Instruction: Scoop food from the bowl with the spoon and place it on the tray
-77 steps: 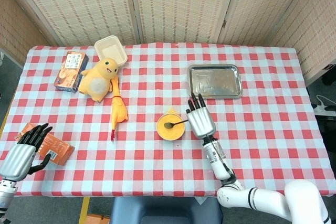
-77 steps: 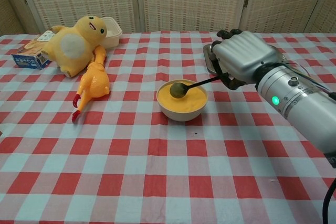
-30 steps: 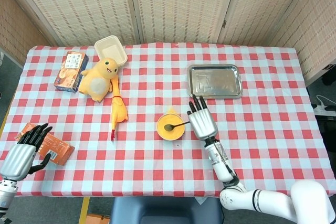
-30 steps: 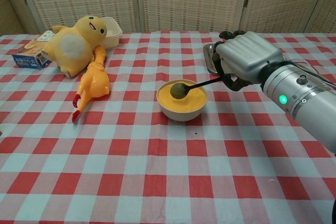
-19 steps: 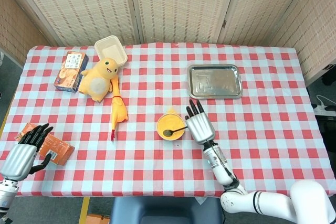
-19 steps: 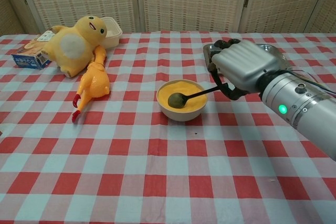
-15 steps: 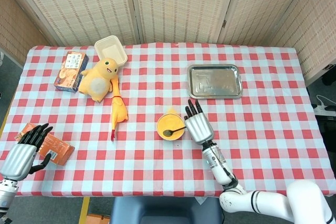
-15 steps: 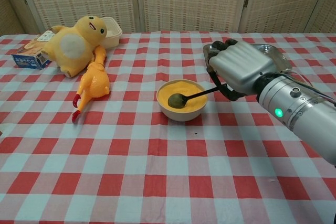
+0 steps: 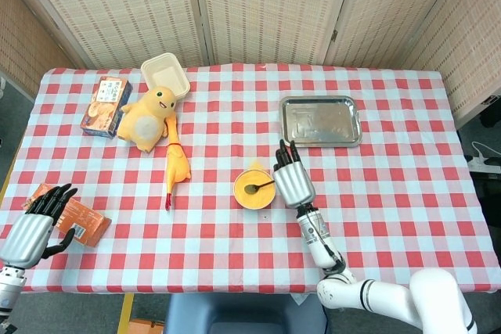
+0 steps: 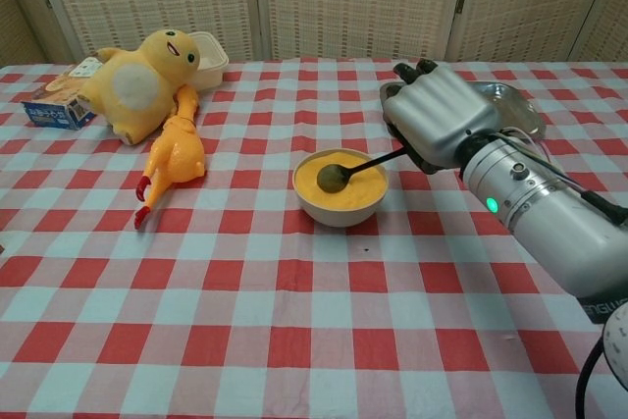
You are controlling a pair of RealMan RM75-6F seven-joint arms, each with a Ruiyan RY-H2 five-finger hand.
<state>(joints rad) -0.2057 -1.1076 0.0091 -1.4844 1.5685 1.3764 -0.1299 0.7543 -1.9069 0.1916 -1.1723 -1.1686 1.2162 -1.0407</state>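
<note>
Left hand: the left hand (image 9: pixel 33 232) was at the near left edge of the counter (image 9: pixel 391 193), beside an orange packet (image 9: pixel 77 219); its fingers were apart and it held nothing. It was well apart from the bowl and had no part in this step.

Right hand: the right hand (image 10: pixel 433 121) was just to the right of the bowl, pinching the handle of the spoon (image 10: pixel 355 168); the other fingers were curled over it, and the exact contact was hidden by the back of the hand.

Spoon: its long axis ran from the hand down and to the left, with the head lying in the food and the handle rising toward the hand.

Bowl: the bowl (image 10: pixel 340 188) stood near the middle of the counter, filled with yellow food (image 10: pixel 348 183). I could not tell whether the spoon head carried a portion.

Tray: the tray (image 9: pixel 320 120) lay beyond the right hand, farther from the robot and a little to the right; it looked bare.

Key relation: the bowl was left of the hand and the tray was behind it, so I judged the coming move to be a lift, then a carry away from the robot, with the spoon head kept level.

Far side: a plush duck (image 9: pixel 147 119), a rubber chicken (image 9: pixel 175 164), a small box (image 9: pixel 105 106) and a cream container (image 9: pixel 166 74) lay at the far left, away from this path.
</note>
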